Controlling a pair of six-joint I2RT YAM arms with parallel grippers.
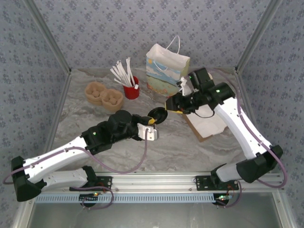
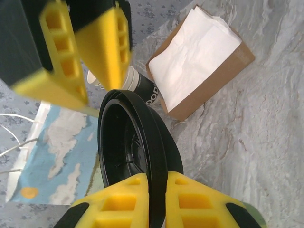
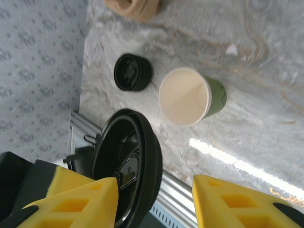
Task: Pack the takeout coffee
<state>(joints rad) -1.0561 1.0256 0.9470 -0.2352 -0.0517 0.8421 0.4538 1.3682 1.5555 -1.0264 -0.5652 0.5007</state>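
The left hand (image 2: pixel 159 179) grips the black lid (image 2: pixel 126 142) by its rim; the right hand (image 3: pixel 154 183) stands open. The green cup (image 3: pixel 185 97) sits uncovered on the counter (image 3: pixel 266 61); lidding and bagging remain.

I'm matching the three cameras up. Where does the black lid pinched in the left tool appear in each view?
Top external: black lid mid-table, between the two arms.
Left wrist: lid centre to bottom, rim toward the camera.
Right wrist: lid at lower left.
Shared landmark: the marbled table, in all three.
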